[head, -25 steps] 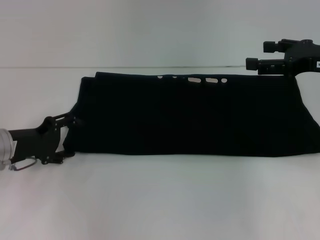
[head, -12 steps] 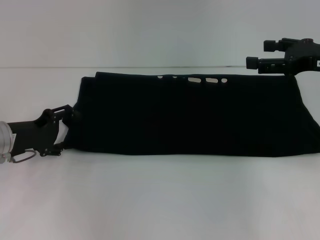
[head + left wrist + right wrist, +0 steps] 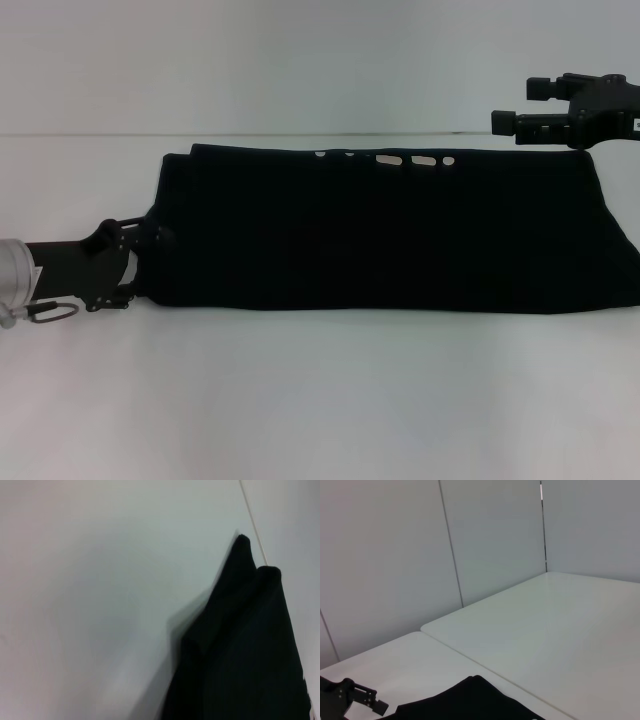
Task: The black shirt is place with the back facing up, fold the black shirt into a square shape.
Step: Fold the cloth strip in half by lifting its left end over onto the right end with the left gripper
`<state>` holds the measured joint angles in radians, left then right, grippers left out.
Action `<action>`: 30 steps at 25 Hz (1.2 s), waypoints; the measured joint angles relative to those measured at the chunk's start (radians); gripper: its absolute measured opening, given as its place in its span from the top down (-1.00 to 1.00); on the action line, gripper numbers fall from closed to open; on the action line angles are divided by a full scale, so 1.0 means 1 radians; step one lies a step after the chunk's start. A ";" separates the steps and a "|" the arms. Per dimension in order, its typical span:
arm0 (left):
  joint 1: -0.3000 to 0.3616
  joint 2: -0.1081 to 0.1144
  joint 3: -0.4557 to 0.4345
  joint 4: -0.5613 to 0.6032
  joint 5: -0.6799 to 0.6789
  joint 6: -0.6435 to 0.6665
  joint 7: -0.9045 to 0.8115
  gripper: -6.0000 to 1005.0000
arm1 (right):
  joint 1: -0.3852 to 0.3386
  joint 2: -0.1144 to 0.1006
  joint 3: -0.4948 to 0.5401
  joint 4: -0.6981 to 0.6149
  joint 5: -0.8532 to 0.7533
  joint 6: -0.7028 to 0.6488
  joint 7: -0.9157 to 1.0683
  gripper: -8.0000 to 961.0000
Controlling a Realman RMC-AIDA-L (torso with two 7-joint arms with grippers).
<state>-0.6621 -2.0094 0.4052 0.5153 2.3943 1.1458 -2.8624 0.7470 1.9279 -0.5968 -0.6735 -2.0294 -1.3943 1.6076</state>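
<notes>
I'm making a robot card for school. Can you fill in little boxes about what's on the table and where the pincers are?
shirt: black shirt, folded into a long band lying across the white table
white marks: a few show at its far edge
left pincer: at the shirt's left end, near its front corner
right pincer: raised above the far right corner, not touching
folded to a square: not yet

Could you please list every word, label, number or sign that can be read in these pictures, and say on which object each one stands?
None can be read.
White marks show along the far edge of the black shirt, near the middle, but only as cut-off fragments; no letters can be made out.
A small pale patch on the right hand is too small to read.
</notes>
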 joint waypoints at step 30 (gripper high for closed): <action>0.007 0.001 0.000 0.005 0.063 0.006 0.108 0.89 | 0.003 0.002 0.002 -0.001 0.004 -0.004 -0.008 -0.94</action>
<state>-0.6551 -2.0079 0.4052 0.5203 2.4575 1.1522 -2.7540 0.7501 1.9300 -0.5953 -0.6750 -2.0256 -1.3983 1.6000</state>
